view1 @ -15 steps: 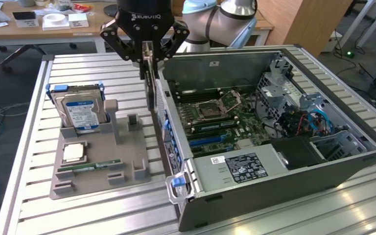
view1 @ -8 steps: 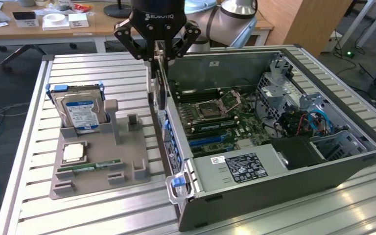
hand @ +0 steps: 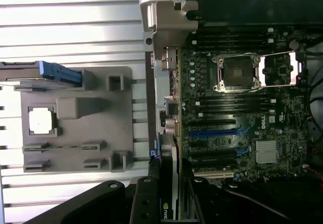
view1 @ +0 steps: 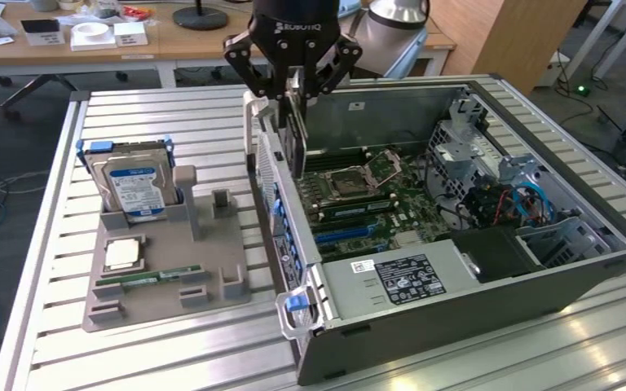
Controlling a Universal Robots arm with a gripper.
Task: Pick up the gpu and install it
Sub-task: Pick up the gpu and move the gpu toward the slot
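Checking the gripper [view1: 293, 94], we found its fingers clamped on the gpu [view1: 294, 140], which hung edge-on straight below them, seemingly upright, over the board [view1: 370, 197] just inside the rear wall of the case [view1: 455, 326].

The motherboard [view1: 378, 195] lay open from above. A case wall [view1: 270, 175] rose just beside the gpu [view1: 294, 138]. A drive cage [view1: 476, 151] stood opposite.

Ribbed bare-metal table [view1: 30, 326], matt grey plastic tray [view1: 172, 273], dull sheet-metal case [view1: 390, 114], matt black gpu [view1: 296, 138]
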